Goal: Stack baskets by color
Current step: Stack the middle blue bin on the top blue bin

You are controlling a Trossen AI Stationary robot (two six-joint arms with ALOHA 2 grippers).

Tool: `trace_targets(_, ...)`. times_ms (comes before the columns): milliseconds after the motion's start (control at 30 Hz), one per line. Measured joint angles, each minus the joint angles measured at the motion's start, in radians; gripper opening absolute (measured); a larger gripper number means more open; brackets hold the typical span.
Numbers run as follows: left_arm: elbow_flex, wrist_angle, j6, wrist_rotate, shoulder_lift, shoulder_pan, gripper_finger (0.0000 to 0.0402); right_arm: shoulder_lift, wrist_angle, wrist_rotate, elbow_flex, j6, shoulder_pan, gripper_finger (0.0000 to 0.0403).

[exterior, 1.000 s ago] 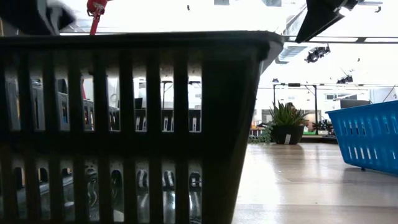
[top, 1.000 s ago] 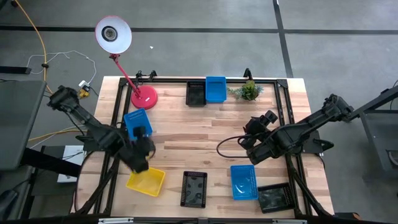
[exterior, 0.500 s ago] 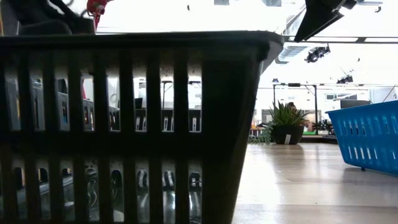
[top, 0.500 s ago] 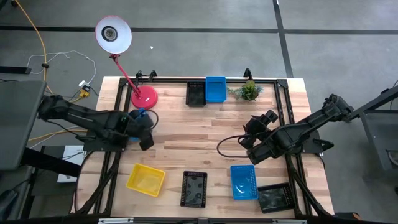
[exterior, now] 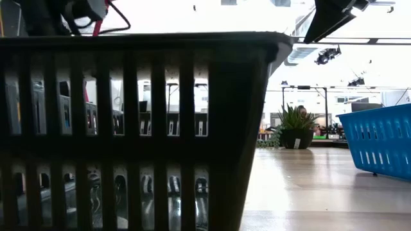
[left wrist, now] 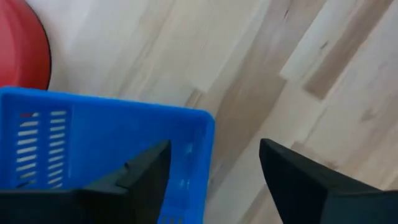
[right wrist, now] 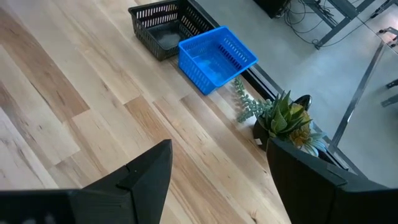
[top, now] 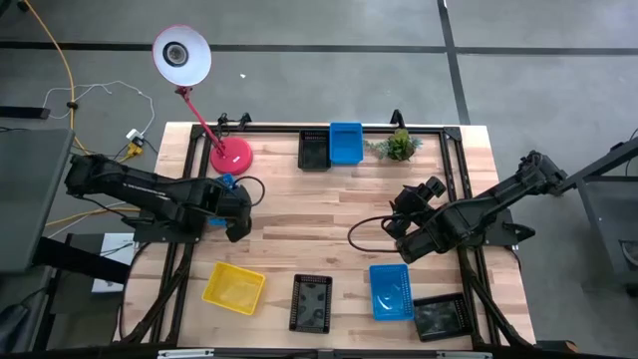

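A blue basket (left wrist: 93, 146) sits on the table beside the red lamp base (left wrist: 22, 56). In the high view it is mostly hidden under my left hand (top: 220, 183). My left gripper (left wrist: 214, 177) is open above it, pointing down. One finger is over the basket's inside and the other is outside its corner wall, with a wide gap. My right gripper (right wrist: 217, 171) hangs open above the table's middle right (top: 402, 224), with nothing between its fingers. A yellow basket (top: 234, 289), a black basket (top: 312, 301), a blue one (top: 391, 291) and another black one (top: 439, 316) lie along the near edge.
At the far edge a black basket (top: 314, 151) and a blue basket (top: 346, 143) sit side by side, with a small green plant (top: 399, 147) to their right. The lamp (top: 180, 55) leans out past the far left corner. Bare wood lies across the table's middle.
My left gripper has swung from beside the yellow basket toward the table's far edge and the lamp base, sinking a little and rolling. The blue basket showed broadly beside the hand a second ago. It still lies by the lamp base, now mostly hidden under the hand.
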Motion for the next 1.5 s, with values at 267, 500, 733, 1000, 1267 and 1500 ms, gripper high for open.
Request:
trace_targets(267,0.000,-0.051,0.005,0.002,0.141,0.000,0.0235,0.000,0.001,-0.005,0.000,0.001,0.000,0.0249)
trace_targets(500,0.000,-0.048,0.053,0.077,0.256,0.000,0.0221,0.000,0.003,-0.005,0.000,0.001,0.000,0.0249)
trace_targets(733,0.000,-0.046,0.056,0.052,0.341,0.000,0.0113,0.000,0.004,-0.005,0.000,0.001,0.000,0.0249)
trace_targets(1000,0.110,-0.071,0.030,0.004,0.350,-0.058,0.0009,0.000,0.011,0.008,0.000,0.000,0.000,0.0249)
trace_targets(1267,0.401,-0.109,0.125,-0.216,0.350,-0.175,0.0001,0.000,0.030,0.024,0.000,-0.001,0.000,0.0249)
trace_targets(1500,0.583,0.110,0.514,-0.392,0.410,-0.151,0.0000,0.000,0.046,0.068,0.000,-0.023,0.000,0.0249)
